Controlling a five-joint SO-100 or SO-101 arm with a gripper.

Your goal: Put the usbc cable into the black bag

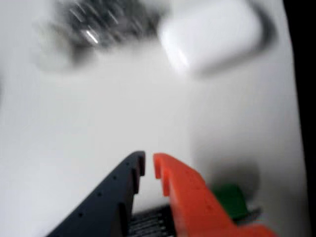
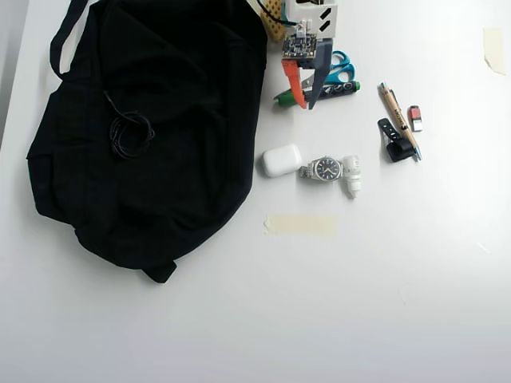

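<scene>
The black bag [image 2: 176, 88] lies flat on the white table at the left of the overhead view. A thin black cable [image 2: 128, 134] lies coiled on top of the bag's fabric. My gripper [image 2: 306, 104] is at the top middle, to the right of the bag and well away from the cable. In the wrist view the dark and orange fingers [image 1: 149, 163] are almost together with nothing between them. The bag's edge shows at the right of the wrist view, but not the cable.
A white earbud case [image 2: 281, 159] [image 1: 212, 34], a wristwatch [image 2: 326, 168] [image 1: 106, 22] and a white adapter [image 2: 351, 174] lie below the gripper. A green marker [image 2: 283, 99] and scissors [image 2: 342, 68] lie under it. A pen [image 2: 397, 112], a small stick [image 2: 414, 117] and a tape strip [image 2: 299, 224] are nearby.
</scene>
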